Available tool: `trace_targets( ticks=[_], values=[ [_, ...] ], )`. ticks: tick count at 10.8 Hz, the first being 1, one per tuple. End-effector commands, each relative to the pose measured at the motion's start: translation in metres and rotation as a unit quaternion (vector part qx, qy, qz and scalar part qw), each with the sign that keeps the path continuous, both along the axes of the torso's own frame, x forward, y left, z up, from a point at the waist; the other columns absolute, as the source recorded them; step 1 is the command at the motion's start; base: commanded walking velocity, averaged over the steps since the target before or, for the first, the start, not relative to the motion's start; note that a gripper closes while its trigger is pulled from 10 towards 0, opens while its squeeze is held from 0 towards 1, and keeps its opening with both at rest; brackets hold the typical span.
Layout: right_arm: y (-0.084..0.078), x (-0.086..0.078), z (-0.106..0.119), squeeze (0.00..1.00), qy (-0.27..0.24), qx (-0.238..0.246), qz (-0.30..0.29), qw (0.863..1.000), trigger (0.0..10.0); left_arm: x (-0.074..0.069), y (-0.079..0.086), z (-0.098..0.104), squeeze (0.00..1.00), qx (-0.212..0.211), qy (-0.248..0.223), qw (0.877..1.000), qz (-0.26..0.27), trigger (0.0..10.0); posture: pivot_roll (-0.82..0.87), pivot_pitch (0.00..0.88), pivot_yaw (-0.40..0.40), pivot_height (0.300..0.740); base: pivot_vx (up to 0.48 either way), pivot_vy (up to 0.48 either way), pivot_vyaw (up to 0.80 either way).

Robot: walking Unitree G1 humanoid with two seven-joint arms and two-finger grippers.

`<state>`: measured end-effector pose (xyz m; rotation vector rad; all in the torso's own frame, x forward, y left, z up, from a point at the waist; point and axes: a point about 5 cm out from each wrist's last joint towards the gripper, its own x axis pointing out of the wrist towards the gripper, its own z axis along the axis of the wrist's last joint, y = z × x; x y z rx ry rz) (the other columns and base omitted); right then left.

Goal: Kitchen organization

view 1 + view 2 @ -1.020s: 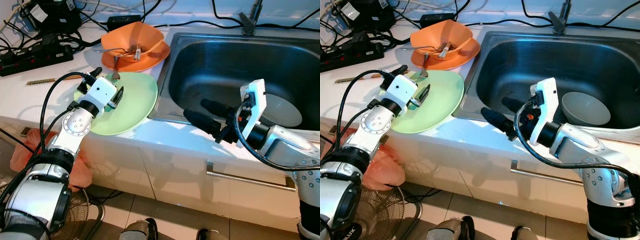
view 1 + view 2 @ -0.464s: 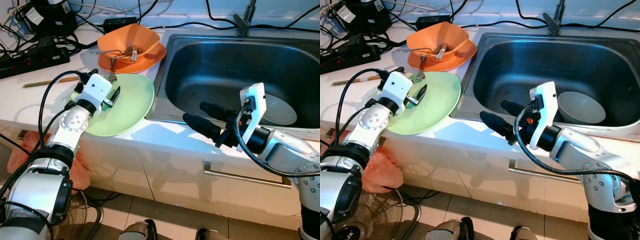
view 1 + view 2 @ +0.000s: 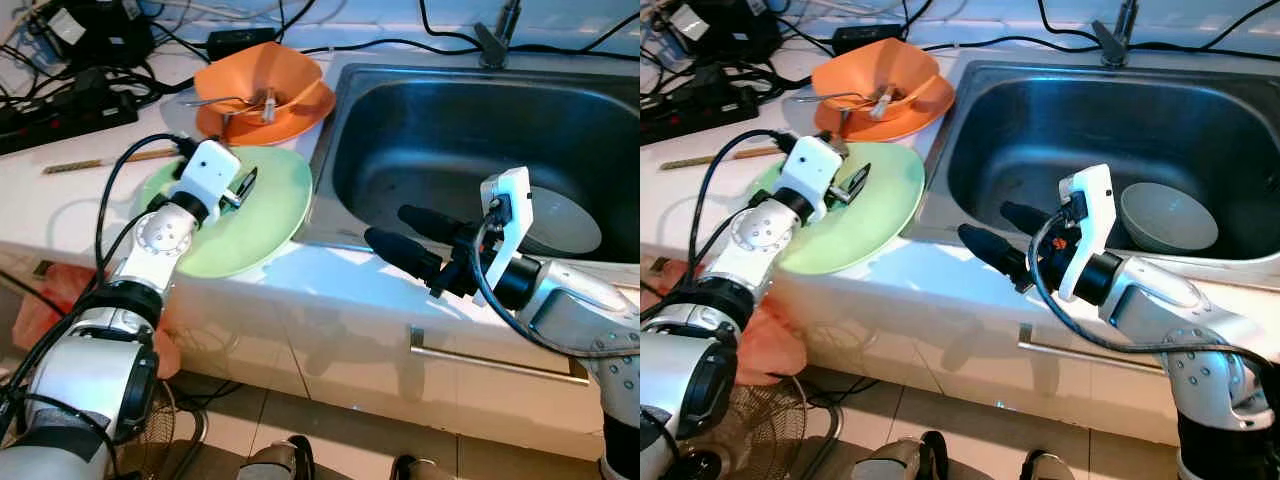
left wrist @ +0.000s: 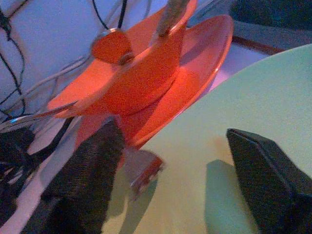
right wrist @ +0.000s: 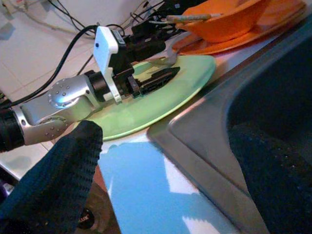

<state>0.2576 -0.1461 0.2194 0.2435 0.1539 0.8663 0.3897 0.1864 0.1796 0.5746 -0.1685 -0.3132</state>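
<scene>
Over the past second we have moved our left tool point(image 3: 243, 186) a little farther across the round pale-green plate point(image 3: 275, 205) toward the orange stack, its two black fingers parted and holding nothing, poised just above the plate's smooth matte surface. The plate lies flat on the white bench point(image 3: 60, 200) just beside the sink's rim, where it lay before. Behind it, the glossy orange bowl with wavy edges point(image 3: 262, 75) sits in a shallow orange plate point(image 3: 300, 118), with metal cutlery point(image 3: 240, 100) resting in the bowl and a fork head point(image 4: 141, 170) reaching down onto the green plate's edge between our left fingers. Our right tool point(image 3: 410, 240) hovers over the front rim of the brushed stainless-steel sink point(image 3: 420, 130), much as a second ago, its thick, textured black fingers spread apart and empty. A round grey bowl point(image 3: 1168, 216) sits in the basin. Black cables point(image 3: 70, 90) tangle at the bench's back corner.
</scene>
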Motion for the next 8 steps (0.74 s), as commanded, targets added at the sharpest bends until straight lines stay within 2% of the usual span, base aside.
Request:
trace_targets(
  ticks=[1, 3, 4, 5, 8],
  values=[
    [0.0, -0.003, 0.001, 0.0, 0.002, -0.002, 0.001, 1.0, 10.0, -0.006, 0.001, -0.028, 0.0, 0.017, 0.071, 0.997, -0.002, 0.0, -0.05, 0.196, 0.109, 0.74, 0.0, 0.0, 0.0],
    [-0.001, -0.004, 0.001, 0.0, 0.004, -0.003, -0.001, 1.0, 10.0, -0.004, 0.001, -0.026, 0.0, 0.023, 0.07, 0.997, 0.005, 0.0, -0.05, 0.201, 0.108, 0.74, 0.0, 0.0, 0.0],
    [-0.001, -0.004, 0.001, 0.0, 0.004, -0.004, -0.002, 1.0, 10.0, -0.003, 0.004, -0.024, 0.0, 0.024, 0.065, 0.997, 0.016, 5.7, -0.05, 0.201, 0.108, 0.74, 0.0, 0.0, 0.0],
    [-0.001, -0.004, 0.001, 0.0, 0.004, -0.003, -0.002, 1.0, 10.0, -0.003, 0.006, -0.024, 0.0, 0.025, 0.065, 0.997, 0.02, 10.0, -0.04, 0.202, 0.107, 0.74, 0.0, 0.0, 0.0],
    [-0.001, -0.001, 0.002, 0.0, 0.005, -0.002, -0.001, 1.0, 10.0, -0.007, 0.014, -0.028, 0.0, 0.031, 0.064, 0.997, 0.03, 10.0, -0.04, 0.199, 0.104, 0.74, 0.0, 0.0, 0.0]
  ],
)
